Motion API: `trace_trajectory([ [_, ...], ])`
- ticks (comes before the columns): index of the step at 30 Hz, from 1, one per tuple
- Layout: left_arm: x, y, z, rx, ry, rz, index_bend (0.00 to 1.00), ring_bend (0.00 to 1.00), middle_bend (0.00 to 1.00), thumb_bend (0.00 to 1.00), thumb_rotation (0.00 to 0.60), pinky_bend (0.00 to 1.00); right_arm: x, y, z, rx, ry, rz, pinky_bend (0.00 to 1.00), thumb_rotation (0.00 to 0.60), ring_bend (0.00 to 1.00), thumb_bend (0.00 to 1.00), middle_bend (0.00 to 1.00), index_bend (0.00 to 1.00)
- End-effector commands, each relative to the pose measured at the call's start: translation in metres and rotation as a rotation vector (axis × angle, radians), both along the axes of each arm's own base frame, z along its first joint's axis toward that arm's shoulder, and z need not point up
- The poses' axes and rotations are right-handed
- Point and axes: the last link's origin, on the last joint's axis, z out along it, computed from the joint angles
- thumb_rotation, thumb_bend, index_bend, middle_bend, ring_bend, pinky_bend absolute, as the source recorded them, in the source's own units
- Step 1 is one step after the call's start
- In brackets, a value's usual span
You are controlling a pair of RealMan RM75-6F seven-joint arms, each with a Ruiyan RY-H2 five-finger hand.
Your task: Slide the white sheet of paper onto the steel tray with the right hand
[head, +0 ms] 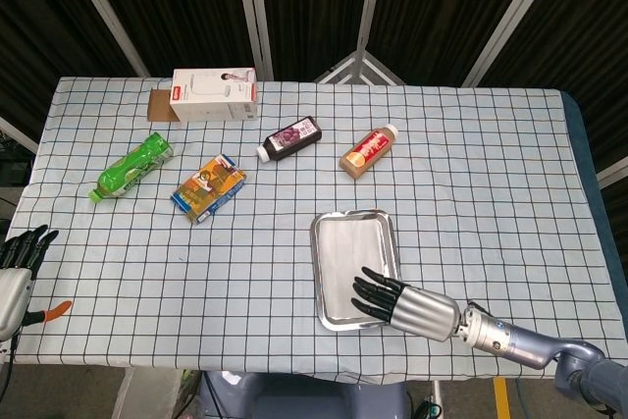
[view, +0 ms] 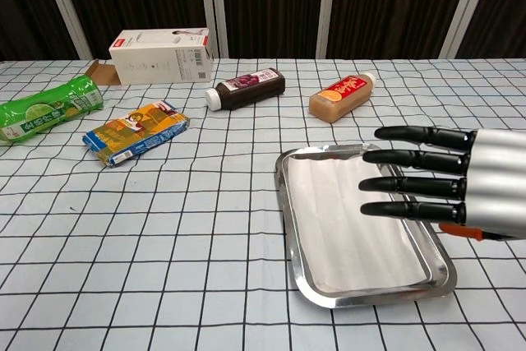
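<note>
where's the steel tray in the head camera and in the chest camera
Head view: the steel tray lies lower centre, near the table's front edge, the right hand over its near right corner.
Chest view: the tray sits lower right, white paper lying inside it.
Shared landmark: the orange bottle lies just beyond the tray.

The room light is even and bright, falling from above onto the tabletop (head: 471, 164), so shadows are short and soft. The steel tray (view: 287, 203) throws pale glare off its rim, and in the head view its floor reads as a washed grey sheen. Behind the tabletop everything drops to near black. Both views are sharp, though the right hand (view: 460, 187) looms large and slightly soft at the chest view's edge.
</note>
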Motion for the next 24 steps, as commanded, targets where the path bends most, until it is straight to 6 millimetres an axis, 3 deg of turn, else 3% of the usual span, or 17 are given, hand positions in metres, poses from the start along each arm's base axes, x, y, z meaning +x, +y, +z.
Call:
trace_trajectory([
  [1,0.000,0.000,0.000,0.000,0.001,-0.001,0.00,0.00,0.00,0.00,0.600,0.00,-0.002,-0.001,0.007,-0.037,-0.039,-0.079,0.00,0.600,0.00,0.47,0.15,0.11],
  [7,0.000,0.000,0.000,0.000,0.000,-0.002,0.00,0.00,0.00,0.00,0.600,0.00,-0.011,0.003,0.021,-0.102,-0.152,-0.322,0.00,0.600,0.00,0.47,0.14,0.10],
  [11,0.000,0.000,0.000,0.000,0.001,-0.005,0.00,0.00,0.00,0.00,0.600,0.00,-0.015,0.015,0.036,-0.128,-0.318,-0.555,0.00,0.600,0.00,0.47,0.12,0.07],
  [18,0.001,-0.001,0.001,0.007,0.013,-0.015,0.00,0.00,0.00,0.00,0.600,0.00,-0.023,0.049,0.073,-0.158,-0.607,-0.929,0.00,0.600,0.00,0.44,0.02,0.00],
  [24,0.001,-0.003,0.002,0.016,0.025,-0.025,0.00,0.00,0.00,0.00,0.600,0.00,-0.037,0.073,0.095,-0.197,-0.693,-1.109,0.00,0.600,0.00,0.41,0.00,0.00],
])
